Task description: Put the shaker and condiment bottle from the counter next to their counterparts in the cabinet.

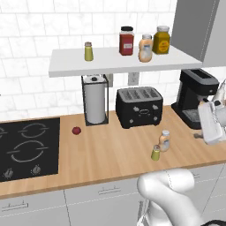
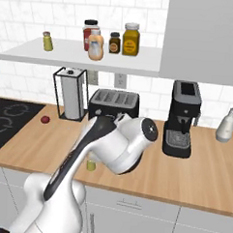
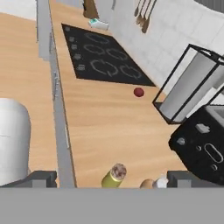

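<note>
Shaker stands lower centre-right on the counter just beside the condiment bottle, light, rigid, likely slick (grip mid-body below the cap); gripper jaws spread wide, empty, shaker still some way off.

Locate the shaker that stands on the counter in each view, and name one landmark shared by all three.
Left base view: shaker low right of centre, beside the condiment bottle.
Right base view: shaker peeking out under the arm, lower left of centre.
Hand view: shaker bottom centre.
Landmark: the black toaster.
</note>
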